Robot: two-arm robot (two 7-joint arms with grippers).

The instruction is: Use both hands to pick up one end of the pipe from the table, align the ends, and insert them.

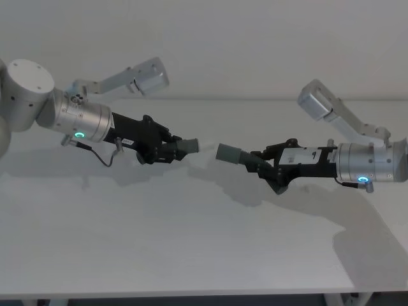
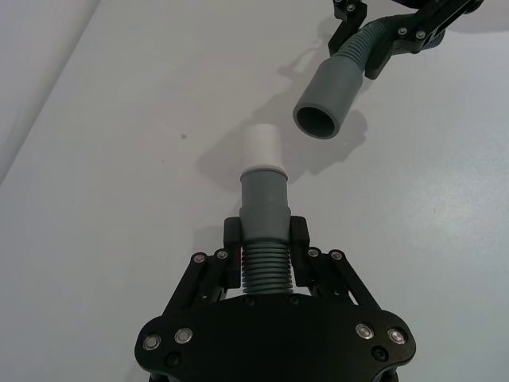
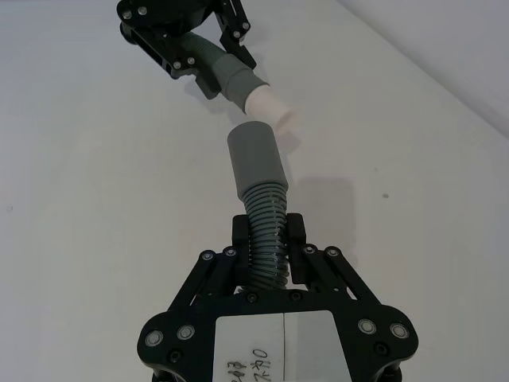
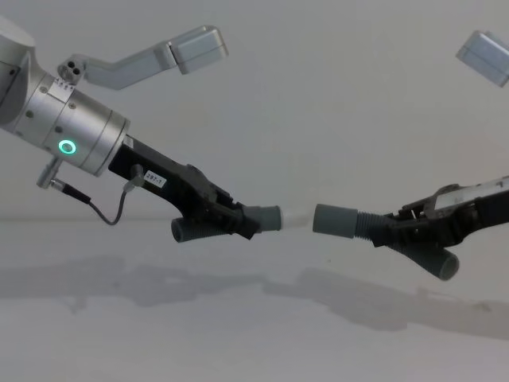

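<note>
Both halves of the pipe are held in the air above the table (image 1: 191, 242). My left gripper (image 1: 167, 148) is shut on the ribbed part of one grey pipe piece (image 2: 263, 199), whose white tip (image 2: 262, 147) points right. On the other side, my right gripper (image 1: 262, 162) is shut on the second pipe piece (image 3: 256, 163), and its open grey socket (image 2: 330, 95) faces left. A small gap separates the two ends (image 4: 298, 217), and they stand slightly out of line with each other. The other end of each bent piece hangs below its gripper (image 4: 184, 231).
The silver arm links stand raised behind the grippers, at the back left (image 1: 143, 75) and back right (image 1: 319, 102). A thin cable (image 1: 105, 156) hangs under the left wrist. The table's front edge (image 1: 191, 294) runs along the bottom of the head view.
</note>
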